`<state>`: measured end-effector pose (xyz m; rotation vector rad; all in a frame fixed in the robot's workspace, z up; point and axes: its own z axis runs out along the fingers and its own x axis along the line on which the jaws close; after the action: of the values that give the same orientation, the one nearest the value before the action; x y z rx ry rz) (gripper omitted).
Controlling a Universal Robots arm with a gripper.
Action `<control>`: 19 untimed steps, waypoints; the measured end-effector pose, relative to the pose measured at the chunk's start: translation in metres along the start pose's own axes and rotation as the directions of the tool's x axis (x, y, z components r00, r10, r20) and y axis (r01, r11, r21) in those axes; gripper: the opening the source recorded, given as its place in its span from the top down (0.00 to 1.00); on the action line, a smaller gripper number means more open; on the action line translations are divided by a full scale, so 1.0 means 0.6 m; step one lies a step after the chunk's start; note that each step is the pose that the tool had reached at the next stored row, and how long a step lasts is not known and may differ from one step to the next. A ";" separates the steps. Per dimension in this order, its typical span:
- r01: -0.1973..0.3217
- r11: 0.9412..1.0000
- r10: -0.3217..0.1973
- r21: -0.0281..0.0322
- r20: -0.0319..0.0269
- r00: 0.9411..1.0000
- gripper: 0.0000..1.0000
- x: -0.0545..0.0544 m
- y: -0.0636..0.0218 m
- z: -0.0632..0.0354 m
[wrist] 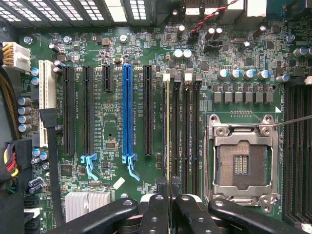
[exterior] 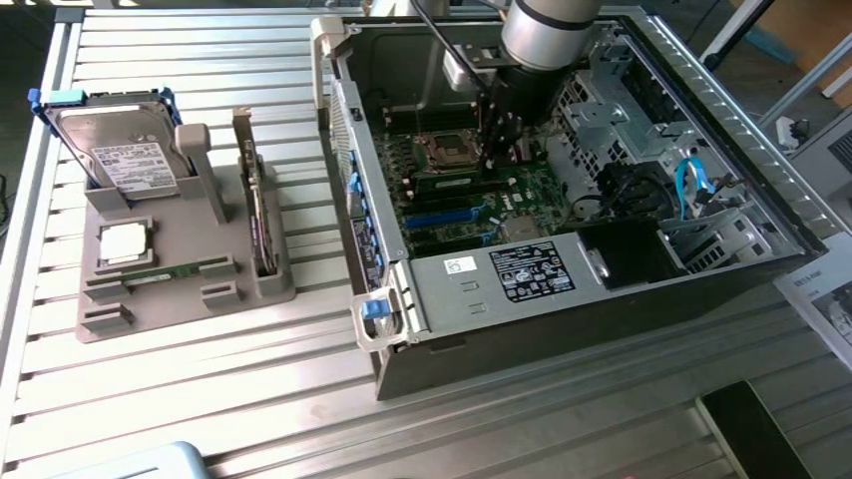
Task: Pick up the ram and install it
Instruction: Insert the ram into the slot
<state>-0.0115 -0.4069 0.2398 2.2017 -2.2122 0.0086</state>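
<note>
Gripper (wrist: 168, 191), nearly closed, clamped the ram (wrist: 168, 136) edge-on over the motherboard (wrist: 112, 161) beside the empty processor socket (wrist: 241, 163), inside the open computer case (exterior: 460, 299) at upper centre of the exterior view.

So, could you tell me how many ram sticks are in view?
2. One ram lies in the grey tray at the exterior view's left; the other ram is edge-on in the gripper, at the memory slots. More could hide behind the arm.
</note>
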 end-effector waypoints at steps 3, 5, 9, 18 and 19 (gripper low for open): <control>0.000 1.000 0.000 0.000 0.000 1.000 0.88 0.000 0.000 0.001; 0.000 1.000 0.000 0.000 0.000 1.000 0.88 0.000 0.000 0.001; 0.000 1.000 0.000 0.000 0.000 1.000 0.88 0.000 -0.001 0.001; 0.000 1.000 0.000 0.000 0.000 1.000 0.88 -0.001 -0.001 0.001; 0.000 1.000 0.000 0.000 0.000 1.000 0.88 -0.001 -0.001 0.001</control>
<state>-0.0107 -0.4061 0.2392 2.2019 -2.2118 0.0087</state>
